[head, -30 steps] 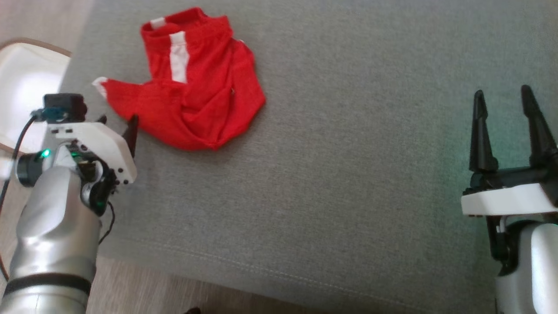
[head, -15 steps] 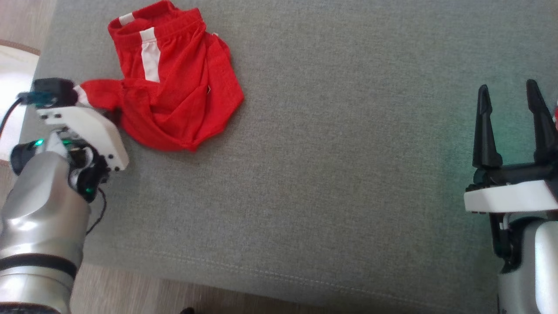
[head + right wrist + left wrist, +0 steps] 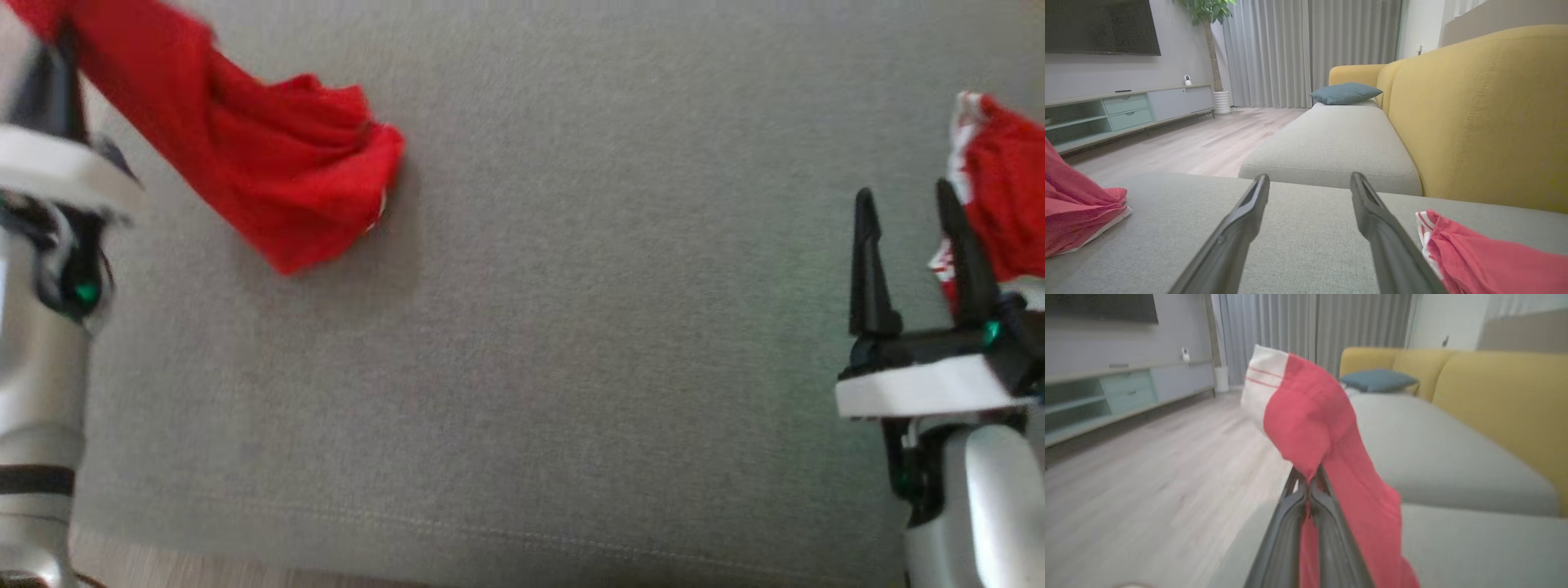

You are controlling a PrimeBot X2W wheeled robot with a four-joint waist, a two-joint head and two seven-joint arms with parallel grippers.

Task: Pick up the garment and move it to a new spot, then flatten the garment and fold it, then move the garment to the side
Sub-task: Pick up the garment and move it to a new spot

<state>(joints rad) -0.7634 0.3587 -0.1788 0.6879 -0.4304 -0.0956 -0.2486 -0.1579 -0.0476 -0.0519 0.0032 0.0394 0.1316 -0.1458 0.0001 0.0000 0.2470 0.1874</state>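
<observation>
The garment [image 3: 277, 180] is red with a white-trimmed end. It hangs slanting from the upper left of the head view, and its lower bunch still touches the grey cushion [image 3: 571, 343]. My left gripper [image 3: 1308, 477] is shut on the garment [image 3: 1310, 424] just below the white cuff, which droops over the fingertips. In the head view the left gripper [image 3: 57, 49] is raised at the far left edge, blurred. My right gripper [image 3: 906, 204] stands open over the cushion at the lower right with nothing between its fingers [image 3: 1249, 212]. The garment's bunch [image 3: 1077, 212] lies far to its left.
A second red and white cloth [image 3: 1000, 188] lies beside the right gripper's outer finger. The yellow sofa back [image 3: 1474, 114] rises on the right, with a blue pillow [image 3: 1345, 93] far along the seat. The cushion's front seam [image 3: 522, 535] borders wooden floor [image 3: 1147, 477].
My left gripper closed on the garment's white-trimmed end and lifted it up and to the left, stretching the cloth. The head camera shifted, bringing the second cloth into view. The right gripper stayed open.
</observation>
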